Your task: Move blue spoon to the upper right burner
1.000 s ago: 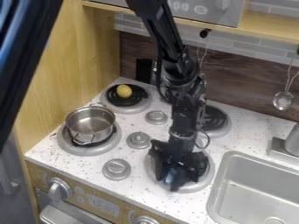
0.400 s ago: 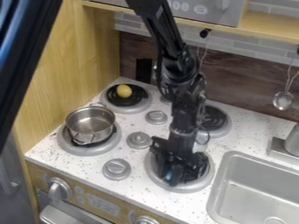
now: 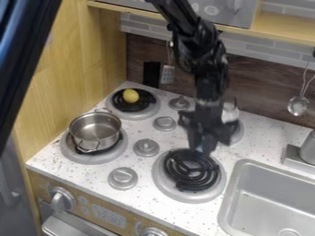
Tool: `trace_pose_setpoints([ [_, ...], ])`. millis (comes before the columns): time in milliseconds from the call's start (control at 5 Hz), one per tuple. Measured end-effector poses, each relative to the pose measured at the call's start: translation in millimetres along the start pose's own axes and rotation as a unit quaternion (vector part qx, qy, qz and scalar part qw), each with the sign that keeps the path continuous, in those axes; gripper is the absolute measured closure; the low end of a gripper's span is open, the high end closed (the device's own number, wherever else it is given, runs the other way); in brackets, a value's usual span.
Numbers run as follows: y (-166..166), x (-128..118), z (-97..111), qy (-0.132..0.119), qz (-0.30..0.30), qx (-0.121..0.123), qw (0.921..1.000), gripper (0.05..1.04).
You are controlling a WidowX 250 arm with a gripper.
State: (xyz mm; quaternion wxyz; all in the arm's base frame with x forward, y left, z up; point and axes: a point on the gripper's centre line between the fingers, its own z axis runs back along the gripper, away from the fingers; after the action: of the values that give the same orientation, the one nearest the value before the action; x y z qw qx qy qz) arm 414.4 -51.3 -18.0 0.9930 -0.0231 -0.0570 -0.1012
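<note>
1. Here, can see the gripper [image 3: 202, 146] hanging by the back edge of the front right burner [image 3: 178, 196], blurred; cannot tell how far open, or whether holding anything.
2. Can make out a patch of blue [image 3: 201, 149] at the gripper's tip, by that same edge, perhaps part of the spoon; cannot say for sure.
3. Behind the front right burner, partly hidden by the arm [image 3: 210, 80]: the back right burner [image 3: 238, 134].
4. Left of the front right burner: a pot [image 3: 95, 130] on another burner [image 3: 78, 156].
5. Right of it: the sink [image 3: 271, 193].
</note>
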Motion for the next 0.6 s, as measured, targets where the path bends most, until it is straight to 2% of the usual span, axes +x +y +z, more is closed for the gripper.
trace_pose_setpoints([
  [200,10.0,14.2,-9.8,-0.002,0.009,-0.002,1.0000,0.789],
  [600,31.3,49.0,-27.1,-0.016,0.031,0.011,0.9993,0.789],
])
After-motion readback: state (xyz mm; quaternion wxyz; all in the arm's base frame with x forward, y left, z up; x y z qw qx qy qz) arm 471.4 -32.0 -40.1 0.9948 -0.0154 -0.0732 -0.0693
